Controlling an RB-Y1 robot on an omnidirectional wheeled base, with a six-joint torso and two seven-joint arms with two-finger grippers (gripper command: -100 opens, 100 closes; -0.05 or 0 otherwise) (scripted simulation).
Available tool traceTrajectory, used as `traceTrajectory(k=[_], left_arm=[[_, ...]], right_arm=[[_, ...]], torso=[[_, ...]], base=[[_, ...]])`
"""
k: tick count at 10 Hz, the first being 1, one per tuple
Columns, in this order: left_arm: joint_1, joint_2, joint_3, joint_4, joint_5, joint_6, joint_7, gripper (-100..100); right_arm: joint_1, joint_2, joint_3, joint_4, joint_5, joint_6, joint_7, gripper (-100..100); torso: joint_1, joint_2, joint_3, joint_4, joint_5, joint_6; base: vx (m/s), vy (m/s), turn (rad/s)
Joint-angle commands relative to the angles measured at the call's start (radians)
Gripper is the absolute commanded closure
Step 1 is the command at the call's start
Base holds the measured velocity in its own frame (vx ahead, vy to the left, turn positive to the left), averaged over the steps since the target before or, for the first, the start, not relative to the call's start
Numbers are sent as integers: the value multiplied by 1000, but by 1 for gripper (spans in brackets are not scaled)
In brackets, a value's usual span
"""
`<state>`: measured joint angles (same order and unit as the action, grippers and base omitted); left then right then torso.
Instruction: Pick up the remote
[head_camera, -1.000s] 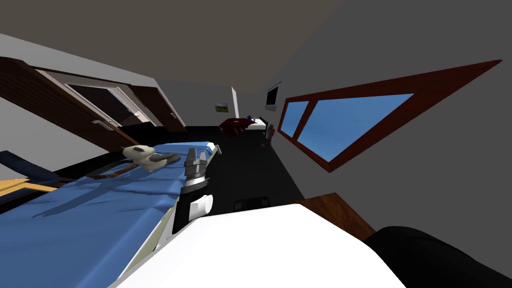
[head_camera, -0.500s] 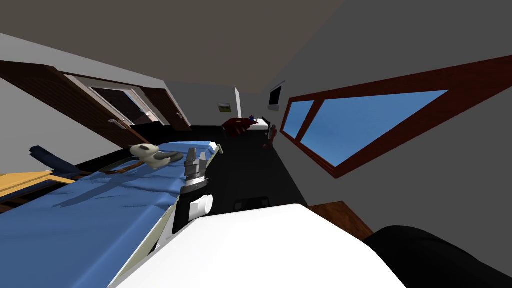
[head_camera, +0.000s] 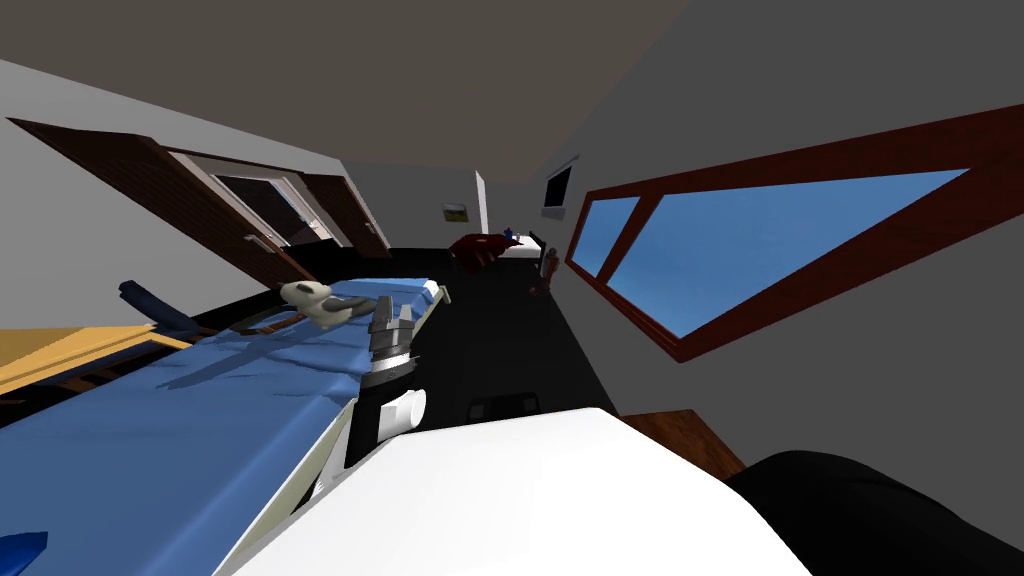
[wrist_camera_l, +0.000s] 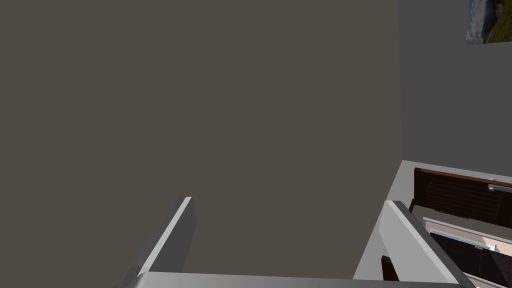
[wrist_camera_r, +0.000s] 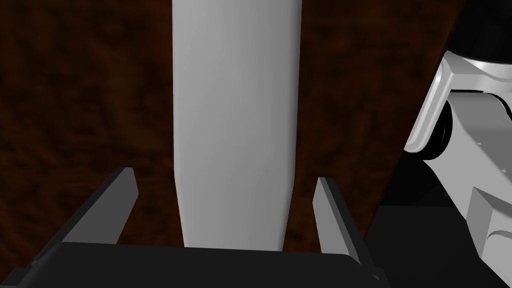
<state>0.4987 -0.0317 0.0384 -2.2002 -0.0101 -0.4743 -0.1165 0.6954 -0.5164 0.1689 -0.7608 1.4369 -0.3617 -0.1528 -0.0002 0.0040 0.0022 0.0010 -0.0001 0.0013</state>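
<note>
Bed cover (head_camera: 180, 430) blue cloth, matt, softly creased; window frame (head_camera: 800, 290) dark reddish wood, smooth, faint sheen; surface (wrist_camera_r: 75, 100) behind right hand (wrist_camera_r: 225, 175) dark brown wood, mottled grain, matt; its fingers (wrist_camera_r: 105, 205) smooth, dull.

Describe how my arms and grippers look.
The left gripper and right gripper match: two thin, flat grey blade fingers on a dark box. Behind the left one come a ribbed grey wrist with a pale band, a black forearm and a white cylinder joint. No cables or markings visible.

Bed (head_camera: 200, 430) cut off at left edge; far table (head_camera: 478, 250) items too small.
</note>
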Motion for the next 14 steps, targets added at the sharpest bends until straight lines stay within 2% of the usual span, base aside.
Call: traceTrajectory(k=[1,2,3,7,8,9,10,12,13,14], left_arm=[[0,0,0,0,0,0,0,0],[0,0,0,0,0,0,0,0],[0,0,0,0,0,0,0,0],[0,0,0,0,0,0,0,0],[0,0,0,0,0,0,0,0],[0,0,0,0,0,0,0,0],[1,0,0,0,0,0,0,0],[0,0,0,0,0,0,0,0],[0,0,0,0,0,0,0,0],[0,0,0,0,0,0,0,0]], right_arm=[[-32,21,16,40,-20,20,5,-100],[-15,9,15,14,-7,15,-9,-100],[-16,10,17,16,-8,18,-11,100],[-16,13,18,15,-8,15,-11,100],[-16,13,18,15,-8,15,-11,0],[18,-9,-5,-22,12,-3,-11,100],[38,-22,-14,-47,25,-13,-17,100],[38,-22,-14,-47,25,-13,-17,100],[68,-40,-27,-84,44,-27,-27,100],[57,-33,-22,-71,34,-20,-22,100]], torso=[[0,0,0,0,0,0],[0,1,0,0,0,0],[1,-2,-1,0,0,0],[-1,-5,-3,-1,1,0],[-1,-5,-3,-1,1,0],[-1,-5,-3,-1,1,0],[1,-8,-5,-2,1,1],[2,-11,-6,-2,1,0],[1,-9,-5,-2,1,0],[1,-9,-5,-2,2,1]], base=[[-102,-42,93],[-43,-19,17],[-8,0,-5],[0,0,0],[0,0,0],[67,23,-171],[105,43,-174],[53,20,-2],[49,9,-99],[25,6,-30]])
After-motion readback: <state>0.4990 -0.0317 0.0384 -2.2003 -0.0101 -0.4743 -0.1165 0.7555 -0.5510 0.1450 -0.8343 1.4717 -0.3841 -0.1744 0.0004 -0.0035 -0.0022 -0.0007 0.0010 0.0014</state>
